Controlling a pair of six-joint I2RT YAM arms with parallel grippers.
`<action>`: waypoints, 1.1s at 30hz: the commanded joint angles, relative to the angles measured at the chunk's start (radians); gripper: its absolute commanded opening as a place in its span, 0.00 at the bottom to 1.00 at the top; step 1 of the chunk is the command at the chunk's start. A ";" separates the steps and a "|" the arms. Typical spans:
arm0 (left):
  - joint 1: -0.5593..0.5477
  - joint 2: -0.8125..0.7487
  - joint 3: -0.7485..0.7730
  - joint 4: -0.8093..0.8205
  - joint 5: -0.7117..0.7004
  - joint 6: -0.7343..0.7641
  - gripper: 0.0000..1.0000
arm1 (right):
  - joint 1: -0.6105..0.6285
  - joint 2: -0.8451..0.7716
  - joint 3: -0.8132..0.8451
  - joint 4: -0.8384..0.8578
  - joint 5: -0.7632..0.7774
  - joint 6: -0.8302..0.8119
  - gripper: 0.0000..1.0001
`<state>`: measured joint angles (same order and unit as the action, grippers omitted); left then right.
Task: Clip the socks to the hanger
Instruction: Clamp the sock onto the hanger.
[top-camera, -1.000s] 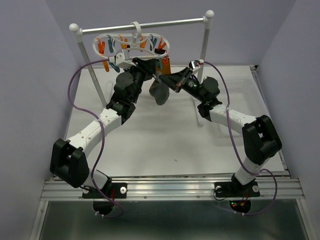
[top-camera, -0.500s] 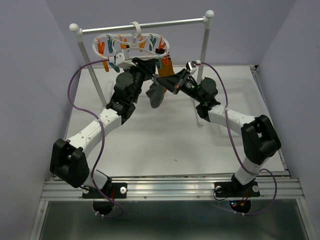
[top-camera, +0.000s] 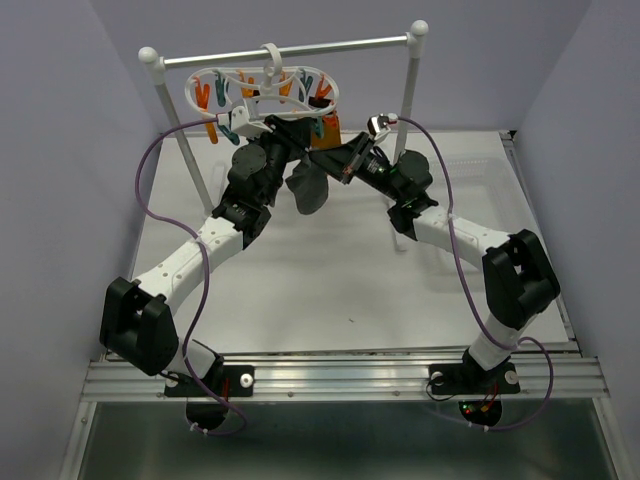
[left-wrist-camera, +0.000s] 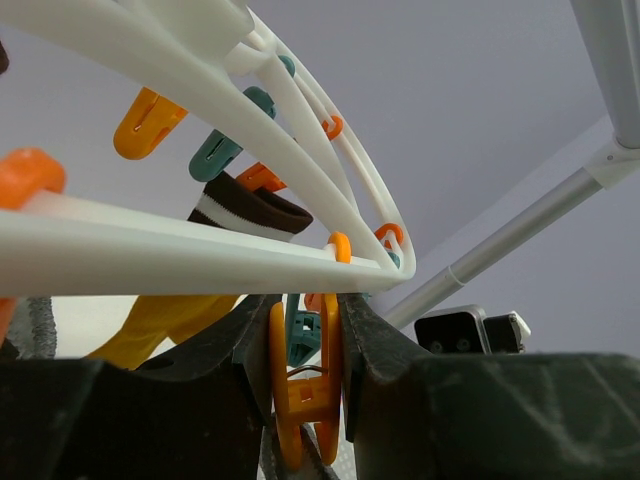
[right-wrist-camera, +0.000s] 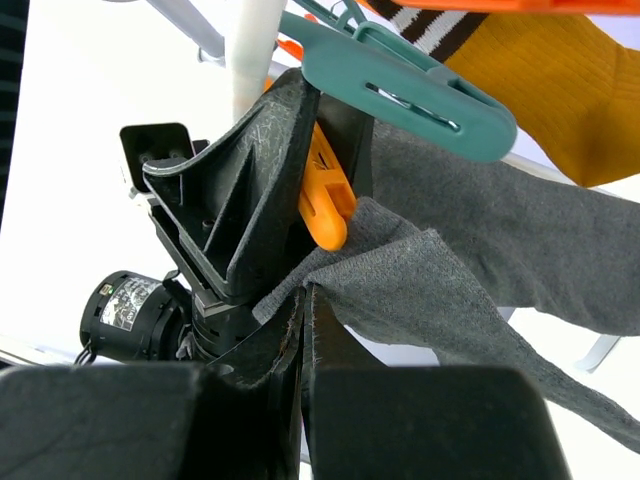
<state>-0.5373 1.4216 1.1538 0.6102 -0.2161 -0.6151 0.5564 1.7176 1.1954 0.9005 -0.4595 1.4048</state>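
The white oval hanger (top-camera: 262, 92) hangs by its hook from the rail, with orange and teal clips dangling from it. My left gripper (left-wrist-camera: 305, 312) is just under its frame (left-wrist-camera: 190, 255), shut on an orange clip (left-wrist-camera: 303, 390) and squeezing it. My right gripper (right-wrist-camera: 305, 292) is shut on the edge of a dark grey sock (right-wrist-camera: 480, 250), holding that edge right at the orange clip's tip (right-wrist-camera: 326, 212). The rest of this sock (top-camera: 307, 186) hangs below both grippers. A mustard sock (right-wrist-camera: 545, 70) with a dark striped cuff (left-wrist-camera: 245, 206) hangs from the hanger.
The hanger's metal rail (top-camera: 330, 46) rests on two white posts, and the right post (top-camera: 409, 95) stands close behind my right arm. A loose teal clip (right-wrist-camera: 400, 85) dangles just above my right gripper. The white table (top-camera: 340, 270) lies below.
My right gripper has carried the grey sock left and up, close under the hanger and against the left gripper. The left arm has stayed in place on the orange clip.
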 joint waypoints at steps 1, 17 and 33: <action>-0.006 -0.026 -0.009 0.005 -0.022 -0.008 0.00 | 0.013 0.011 0.055 0.012 0.021 -0.044 0.01; -0.004 -0.047 -0.011 0.000 0.004 0.006 0.74 | 0.013 0.017 0.058 0.017 0.038 -0.052 0.01; -0.003 -0.116 -0.022 -0.084 0.009 0.028 0.99 | 0.013 0.005 0.046 0.009 0.036 -0.064 0.46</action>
<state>-0.5373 1.3827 1.1381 0.5346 -0.2028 -0.6102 0.5587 1.7309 1.2083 0.8707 -0.4393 1.3594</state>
